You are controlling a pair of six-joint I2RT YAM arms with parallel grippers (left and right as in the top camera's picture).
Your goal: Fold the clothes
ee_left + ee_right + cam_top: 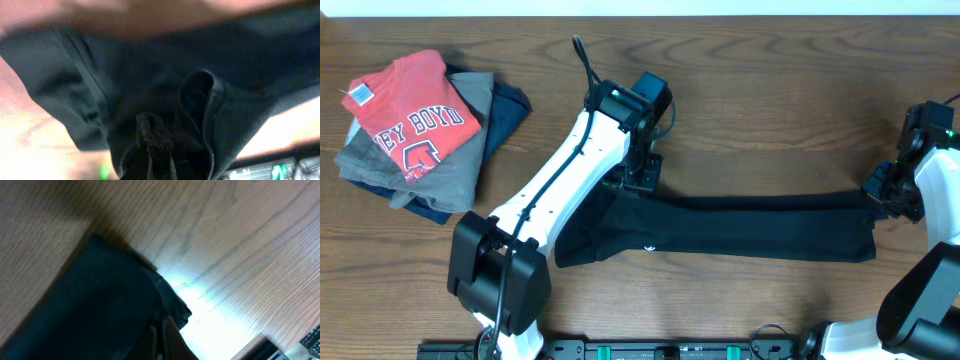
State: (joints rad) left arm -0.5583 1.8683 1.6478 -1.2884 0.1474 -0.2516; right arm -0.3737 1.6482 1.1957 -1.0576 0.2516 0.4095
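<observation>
Left wrist: left gripper (pixel 159 162), jaws pinched together on a bunched fold of the black T-shirt (pixel 100 85). Right wrist: right gripper (pixel 161 342), jaws closed on a corner of the same cloth, wood grain beside it. Overhead: T-shirt drawn into a long, flat, dark band between both grippers, mid-table (pixel 770 120), nearer the front edge; left end wider and rumpled; fabric plain, soft. Far-left corner: red T-shirt (pixel 415 125) with white lettering atop grey and navy folded garments (pixel 470 165).
</observation>
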